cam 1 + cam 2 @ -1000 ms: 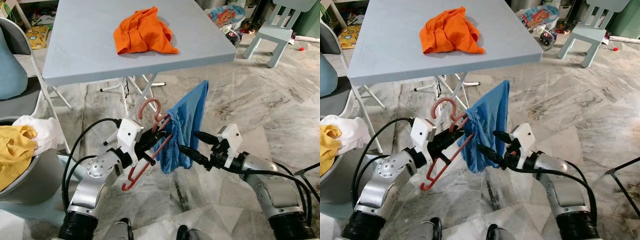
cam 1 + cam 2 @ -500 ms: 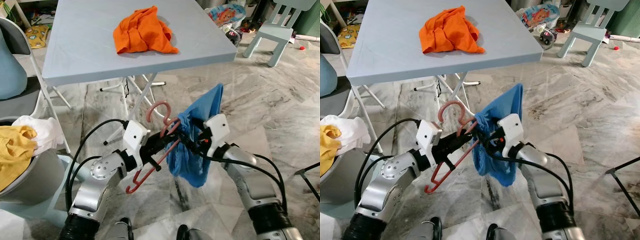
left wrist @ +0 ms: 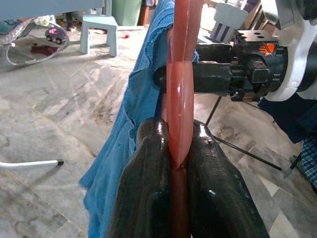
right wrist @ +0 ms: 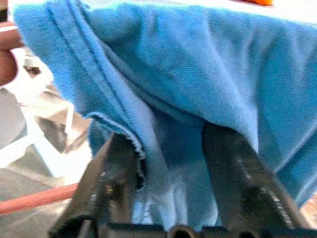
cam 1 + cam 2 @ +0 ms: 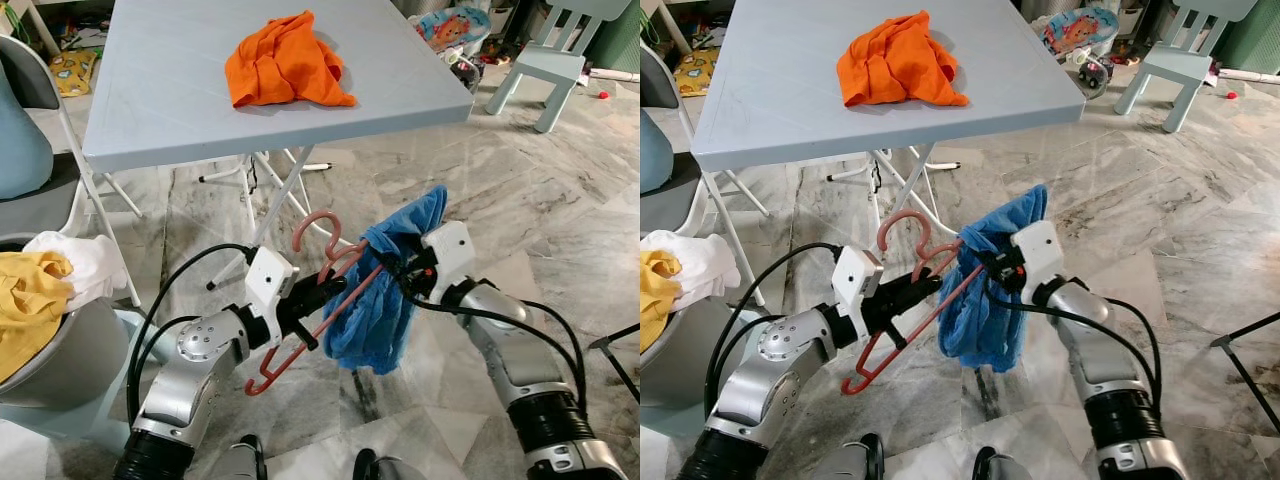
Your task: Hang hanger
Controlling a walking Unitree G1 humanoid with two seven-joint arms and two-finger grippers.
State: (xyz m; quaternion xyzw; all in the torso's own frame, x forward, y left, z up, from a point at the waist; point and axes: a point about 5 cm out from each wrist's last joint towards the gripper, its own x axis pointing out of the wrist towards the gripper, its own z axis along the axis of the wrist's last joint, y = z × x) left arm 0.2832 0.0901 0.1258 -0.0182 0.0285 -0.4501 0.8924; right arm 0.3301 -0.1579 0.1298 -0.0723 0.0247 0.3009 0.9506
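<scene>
A marble floor fills the lower frame, with a grey table point(image 5: 180, 120) above. At lower centre the left gripper point(image 5: 322, 292) is clamped on the bar of the pink hanger point(image 5: 310, 310), which is held in mid-air. Just right of it the right gripper point(image 5: 398, 272) reaches into the blue garment point(image 5: 385, 300) draped on the hanger's end, fingers spread inside the cloth. The hanger looks light and stiff, best held at its bar; the garment is limp and could slide. The left wrist view shows both fingers point(image 3: 148, 188) pinching the bar. An orange cloth point(image 5: 285, 60) lies on the table at the top.
</scene>
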